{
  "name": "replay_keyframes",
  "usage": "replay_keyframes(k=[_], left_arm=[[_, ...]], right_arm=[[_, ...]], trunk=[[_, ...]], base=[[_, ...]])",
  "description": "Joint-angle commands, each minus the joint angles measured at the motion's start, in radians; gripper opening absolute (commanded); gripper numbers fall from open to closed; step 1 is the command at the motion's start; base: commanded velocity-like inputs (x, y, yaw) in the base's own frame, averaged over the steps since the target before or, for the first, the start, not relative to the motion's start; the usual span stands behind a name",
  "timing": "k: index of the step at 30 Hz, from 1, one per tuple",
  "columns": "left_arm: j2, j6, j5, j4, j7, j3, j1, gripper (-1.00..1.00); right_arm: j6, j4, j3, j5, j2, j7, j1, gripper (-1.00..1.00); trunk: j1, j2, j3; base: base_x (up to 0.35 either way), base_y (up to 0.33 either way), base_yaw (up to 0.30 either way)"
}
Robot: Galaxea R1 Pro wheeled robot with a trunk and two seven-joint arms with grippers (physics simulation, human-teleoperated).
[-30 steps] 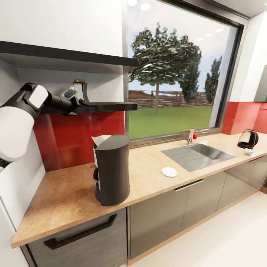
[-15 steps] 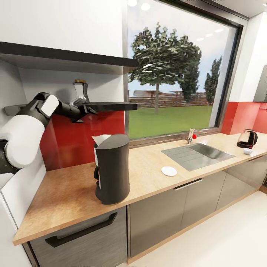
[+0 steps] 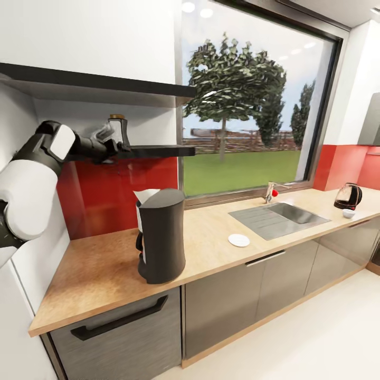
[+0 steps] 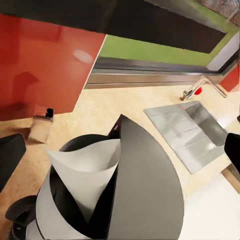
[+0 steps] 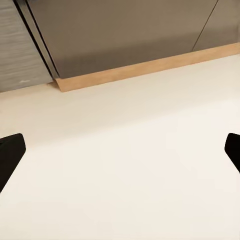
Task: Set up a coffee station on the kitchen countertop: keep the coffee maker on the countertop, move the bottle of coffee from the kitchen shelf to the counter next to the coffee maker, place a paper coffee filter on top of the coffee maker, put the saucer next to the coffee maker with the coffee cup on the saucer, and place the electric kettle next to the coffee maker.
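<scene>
The dark coffee maker [image 3: 161, 235] stands on the wooden countertop [image 3: 100, 269] with a white paper filter [image 3: 145, 196] in its top. The bottle of coffee [image 3: 119, 129] stands on the black shelf [image 3: 158, 152]. My left gripper [image 3: 110, 144] hovers at the shelf's front edge, just left of the bottle and apart from it. From the left wrist it is open [image 4: 120, 155] above the coffee maker [image 4: 147, 192] and filter [image 4: 87, 170]. The white saucer [image 3: 238, 240] lies before the sink. The kettle [image 3: 347, 196] and cup [image 3: 348, 213] are far right. My right gripper [image 5: 120, 150] is open over floor.
A steel sink [image 3: 277, 217] with a tap [image 3: 272, 192] is set into the counter under the window. A second shelf [image 3: 95, 87] runs above the first. Cabinets and a drawer [image 3: 119, 327] sit below. A small beige object with a dark cap [image 4: 41, 127] lies near the red backsplash.
The head view has shifted a little. My left arm dipped below the shelf edge, then came back up to it beside the bottle. Nothing was grasped.
</scene>
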Motion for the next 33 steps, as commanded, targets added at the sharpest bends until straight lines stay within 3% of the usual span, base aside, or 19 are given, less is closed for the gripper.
replay_keyframes(k=[1,4,9,12,13,16,18,25,33], left_arm=[[0.000,0.004,-0.012,-0.015,-0.004,0.006,0.000,1.00],[-0.006,0.004,-0.060,-0.056,0.022,0.006,-0.006,1.00],[-0.022,-0.003,-0.191,-0.087,0.105,-0.015,-0.017,1.00],[-0.034,-0.043,-0.240,-0.107,0.128,-0.026,-0.020,1.00],[-0.039,-0.069,-0.273,-0.117,0.136,-0.031,-0.025,1.00],[-0.042,-0.075,-0.304,-0.122,0.140,-0.034,-0.042,1.00],[-0.051,-0.078,-0.343,-0.126,0.143,-0.056,-0.059,1.00],[-0.068,-0.078,-0.367,-0.158,0.143,-0.104,-0.087,1.00],[-0.069,-0.076,-0.367,-0.244,0.140,-0.112,-0.076,1.00]], right_arm=[[-0.003,0.001,0.000,0.007,-0.001,0.001,0.000,1.00],[-0.003,0.001,0.000,0.007,-0.003,0.001,0.000,1.00],[-0.004,0.015,0.000,0.008,-0.007,0.002,0.000,1.00],[-0.006,0.046,-0.003,0.007,-0.008,0.002,0.000,1.00],[-0.007,0.057,-0.004,0.007,-0.009,0.001,0.000,1.00],[-0.007,0.059,-0.004,0.007,-0.009,0.001,0.000,1.00],[-0.008,0.061,-0.004,0.007,-0.009,0.001,0.000,1.00],[-0.008,0.062,-0.003,0.007,-0.009,0.001,0.000,1.00],[-0.007,0.064,-0.005,0.007,-0.010,0.001,0.000,1.00]], trunk=[[0.000,0.000,-0.001],[0.000,0.000,-0.001],[0.000,0.000,-0.001],[0.000,0.000,-0.001],[0.000,0.000,-0.001],[0.000,0.000,-0.001],[0.000,0.000,-0.001],[0.000,0.000,-0.001],[0.000,0.000,-0.001]], base=[[-0.004,0.000,0.000],[-0.002,0.000,0.000],[0.000,0.000,0.000],[0.000,0.000,0.000],[0.000,0.000,0.000],[0.000,0.000,0.000],[0.000,0.000,0.000],[0.000,0.000,0.000],[0.000,0.000,0.000]])
